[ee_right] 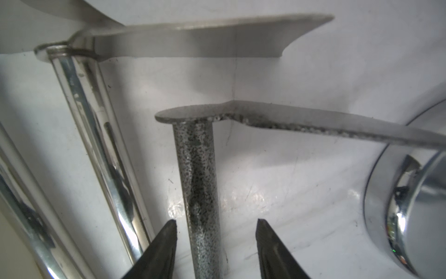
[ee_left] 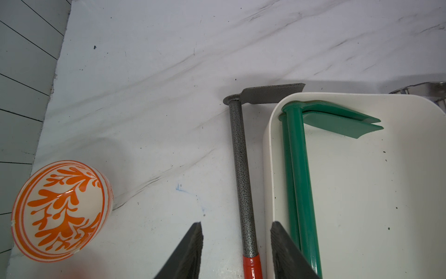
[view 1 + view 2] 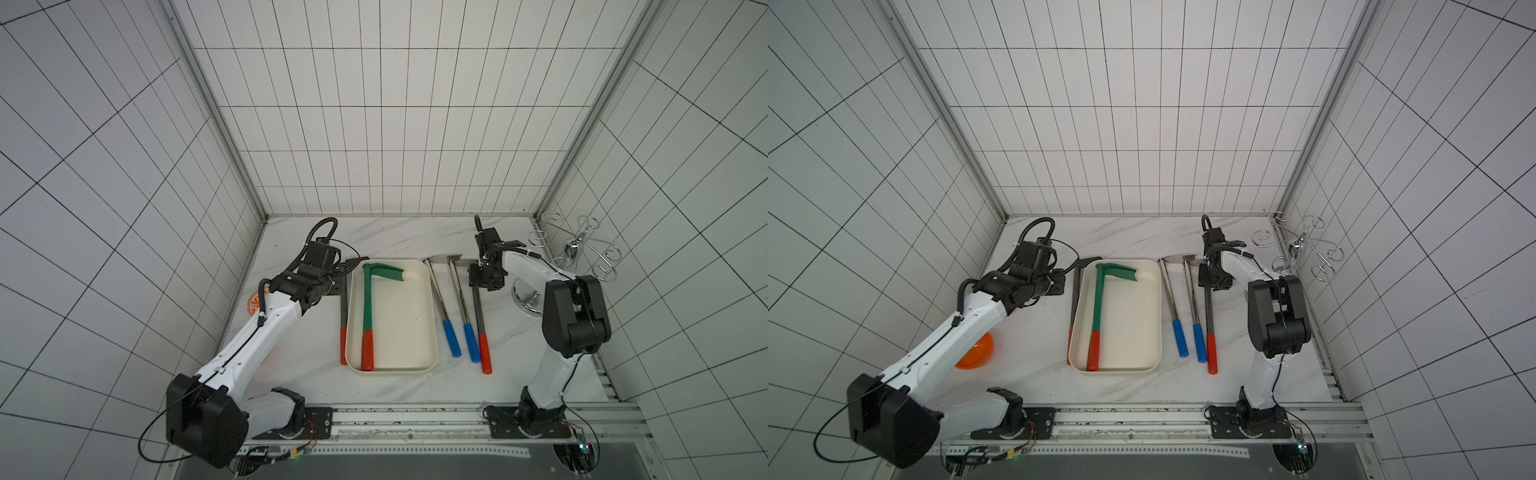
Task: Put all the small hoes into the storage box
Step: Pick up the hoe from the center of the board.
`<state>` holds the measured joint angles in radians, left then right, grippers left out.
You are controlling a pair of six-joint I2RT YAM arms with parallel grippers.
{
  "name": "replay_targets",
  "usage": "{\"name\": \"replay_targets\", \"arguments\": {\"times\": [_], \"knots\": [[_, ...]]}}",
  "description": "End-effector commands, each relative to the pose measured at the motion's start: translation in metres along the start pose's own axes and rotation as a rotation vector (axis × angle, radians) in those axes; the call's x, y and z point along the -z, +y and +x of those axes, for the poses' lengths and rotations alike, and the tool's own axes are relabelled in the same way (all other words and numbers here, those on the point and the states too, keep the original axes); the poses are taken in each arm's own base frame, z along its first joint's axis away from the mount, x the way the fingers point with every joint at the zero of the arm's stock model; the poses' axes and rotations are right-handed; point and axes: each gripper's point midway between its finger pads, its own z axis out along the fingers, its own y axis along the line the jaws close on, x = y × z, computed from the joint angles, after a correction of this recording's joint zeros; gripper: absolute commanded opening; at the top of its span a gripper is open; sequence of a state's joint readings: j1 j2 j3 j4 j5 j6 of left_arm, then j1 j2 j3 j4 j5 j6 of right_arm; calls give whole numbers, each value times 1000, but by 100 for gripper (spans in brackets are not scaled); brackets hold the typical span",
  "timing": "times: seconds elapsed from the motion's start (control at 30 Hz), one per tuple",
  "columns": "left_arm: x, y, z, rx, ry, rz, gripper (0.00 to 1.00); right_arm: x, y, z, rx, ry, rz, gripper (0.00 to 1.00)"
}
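Closest to us, the right end effector (image 1: 216,221) straddles the small hoe (image 1: 198,181), with a dark finger on either side of the speckled gray shaft and a gap at each. We see a flat gray blade and a red grip. The hoe lies on the desk (image 3: 395,237) right of the storage box (image 3: 403,328), just beside a blue-gripped chrome hoe (image 3: 471,343). Our right arm folds steeply, wrist pointing down. The left end effector (image 2: 236,223) hangs half-wide over another speckled hoe (image 2: 241,169).
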<state>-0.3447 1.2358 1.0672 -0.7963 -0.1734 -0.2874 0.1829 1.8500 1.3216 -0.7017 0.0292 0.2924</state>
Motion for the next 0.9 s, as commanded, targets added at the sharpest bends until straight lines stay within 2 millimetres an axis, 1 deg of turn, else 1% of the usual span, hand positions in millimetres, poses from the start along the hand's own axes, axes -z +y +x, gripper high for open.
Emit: {"name": "replay_targets", "arguments": {"times": [0.0,0.23,0.4,0.5,0.67,0.87], "knots": [[-1,-2,-5,6,-6,10,48,5,7,-18,-1,-42,-37,52],[-2,-3,-5,3,-1,14,48,-8,9,-11,-4,-17,-48,48],[-3,-3,-4,4,0,13,48,-13,9,-6,-3,-3,-46,46],[-2,-2,-4,3,-3,13,48,-8,7,-10,-3,-23,-36,45],[0,-2,-5,5,-10,11,48,10,5,-23,5,-84,0,45],[2,-2,-5,5,-13,15,48,16,7,-23,37,-83,75,46]]}}
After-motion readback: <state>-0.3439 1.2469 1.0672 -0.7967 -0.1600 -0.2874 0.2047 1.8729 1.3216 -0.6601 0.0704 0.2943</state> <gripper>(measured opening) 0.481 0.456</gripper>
